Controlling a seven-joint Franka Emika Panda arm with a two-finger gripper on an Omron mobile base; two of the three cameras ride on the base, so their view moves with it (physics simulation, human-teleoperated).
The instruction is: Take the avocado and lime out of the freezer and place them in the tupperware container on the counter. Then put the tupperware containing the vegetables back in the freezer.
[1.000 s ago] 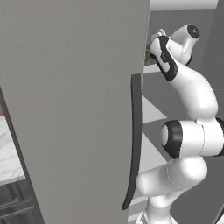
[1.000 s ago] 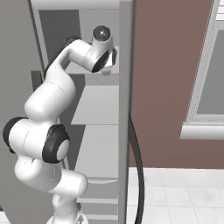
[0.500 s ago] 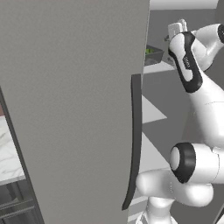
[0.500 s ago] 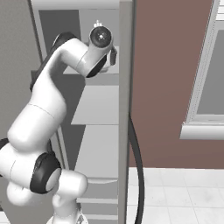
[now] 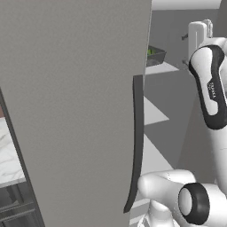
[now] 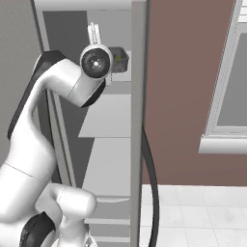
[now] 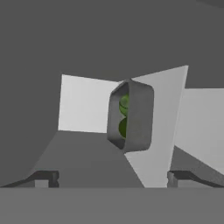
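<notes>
The freezer stands open, its grey door [image 5: 75, 111] swung toward me. On its upper shelf [image 5: 162, 67] rests the dark grey tupperware container [image 5: 156, 56] [image 6: 119, 58] [image 7: 141, 117]. Two green vegetables [image 7: 124, 103] [image 7: 123, 127] lie inside it, seen as a green spot [image 5: 152, 52] from the left base. My gripper [image 5: 185, 49] [image 7: 112, 177] hangs open a short way in front of the container, touching nothing, with the hand rolled on its side. One finger [image 6: 94, 33] sticks up above the wrist.
The door's long dark handle [image 5: 137, 142] [image 6: 152, 193] curves down beside the arm. Lower pale shelves [image 6: 108, 116] are bare. A strip of marble counter [image 5: 9, 159] over dark drawers shows at the far left. A brown wall with a window [image 6: 231, 72] lies to the right.
The hand has drawn back from the container, which stays on the shelf. The arm has folded back and the jaws have spread a little wider.
</notes>
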